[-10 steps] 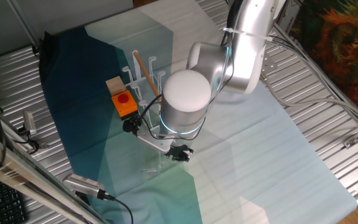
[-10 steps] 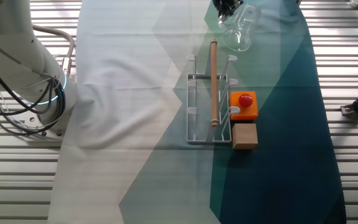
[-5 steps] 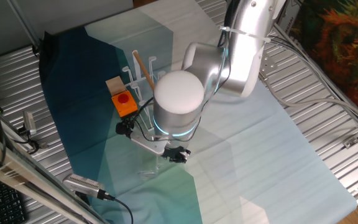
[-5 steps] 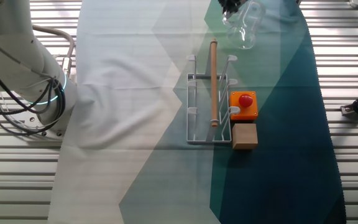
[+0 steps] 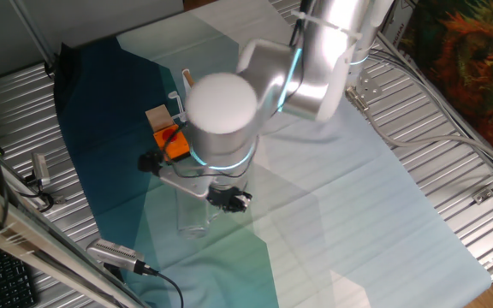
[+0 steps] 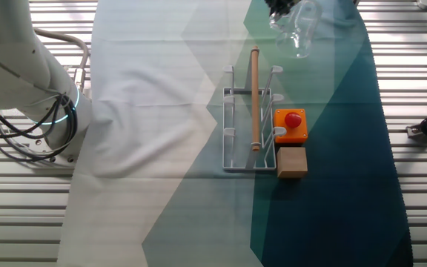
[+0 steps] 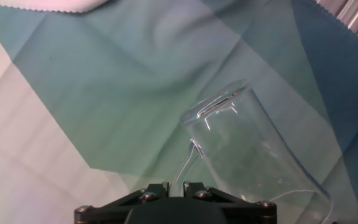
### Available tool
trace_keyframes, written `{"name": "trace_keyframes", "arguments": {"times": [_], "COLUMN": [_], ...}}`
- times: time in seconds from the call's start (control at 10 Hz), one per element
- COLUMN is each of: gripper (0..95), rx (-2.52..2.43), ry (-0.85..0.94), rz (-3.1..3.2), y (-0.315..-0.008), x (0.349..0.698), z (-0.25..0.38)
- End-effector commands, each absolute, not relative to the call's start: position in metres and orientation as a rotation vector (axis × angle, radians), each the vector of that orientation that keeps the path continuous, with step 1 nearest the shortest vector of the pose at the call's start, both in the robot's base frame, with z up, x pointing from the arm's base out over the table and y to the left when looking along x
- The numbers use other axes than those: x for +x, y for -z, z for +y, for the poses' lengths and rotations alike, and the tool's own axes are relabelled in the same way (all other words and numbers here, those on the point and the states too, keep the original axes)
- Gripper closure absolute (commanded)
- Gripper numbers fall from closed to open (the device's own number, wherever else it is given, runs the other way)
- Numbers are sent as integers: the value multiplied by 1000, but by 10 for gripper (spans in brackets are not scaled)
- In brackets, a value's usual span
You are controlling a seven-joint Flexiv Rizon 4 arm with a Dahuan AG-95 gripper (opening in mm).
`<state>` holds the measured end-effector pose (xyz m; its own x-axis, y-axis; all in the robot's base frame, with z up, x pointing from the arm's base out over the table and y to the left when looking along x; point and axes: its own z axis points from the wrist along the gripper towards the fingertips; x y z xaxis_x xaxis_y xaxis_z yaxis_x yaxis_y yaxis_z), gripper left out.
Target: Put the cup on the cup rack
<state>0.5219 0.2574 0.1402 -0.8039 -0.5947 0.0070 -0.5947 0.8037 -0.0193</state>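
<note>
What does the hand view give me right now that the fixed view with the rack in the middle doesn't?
Only the hand view shows the claw closed on the cup's handle, with the cup tilted over green cloth. Only that fixed view shows the cup rack with a wooden rod across it, the orange box, a brown block and the arm's base. Both show the cup and the cloth.

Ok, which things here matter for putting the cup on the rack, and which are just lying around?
Part of the job:
- cup, clear glass, held tilted in the hand
- cup rack, white pegs

Just lying about:
- orange box with red button
- brown block next to it
</note>
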Motion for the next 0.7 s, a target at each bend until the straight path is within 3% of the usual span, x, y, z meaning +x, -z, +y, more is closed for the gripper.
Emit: {"name": "trace_keyframes", "arguments": {"times": [0.1, 0.7], "gripper": [950, 950], "rx": [976, 969], "ry": [-37, 17], "rz": [-2993, -3036], "y": [-152, -182], "x": [519, 503], "z": [251, 218]}}
